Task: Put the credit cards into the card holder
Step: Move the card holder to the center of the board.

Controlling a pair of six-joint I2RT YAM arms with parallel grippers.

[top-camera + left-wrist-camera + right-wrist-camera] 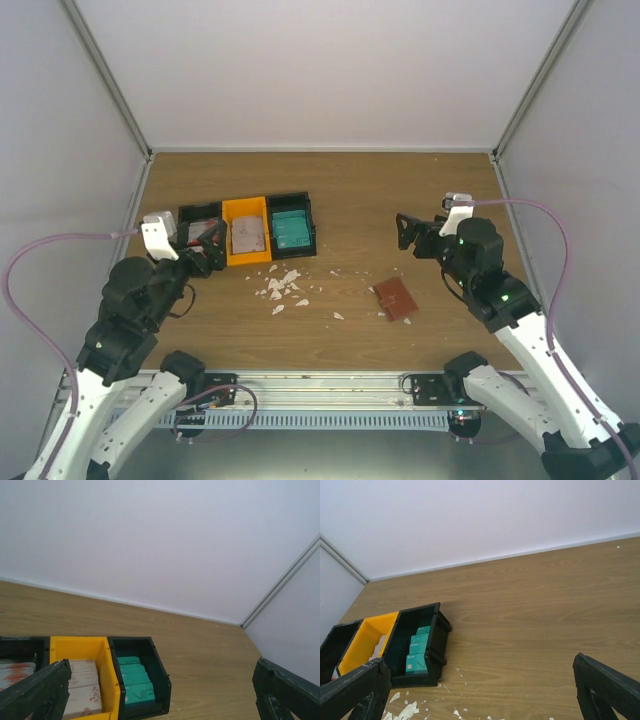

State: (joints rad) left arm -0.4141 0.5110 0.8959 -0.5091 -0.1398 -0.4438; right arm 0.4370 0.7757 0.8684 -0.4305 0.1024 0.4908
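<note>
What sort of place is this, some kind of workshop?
Most likely a robotics lab test booth: a wooden tabletop boxed in by white walls, two robot arms bolted at its near edge, and teal cards sorted in joined bins.

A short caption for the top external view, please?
Cards sit in joined bins, left; card holder lies near the open right pincer.
</note>
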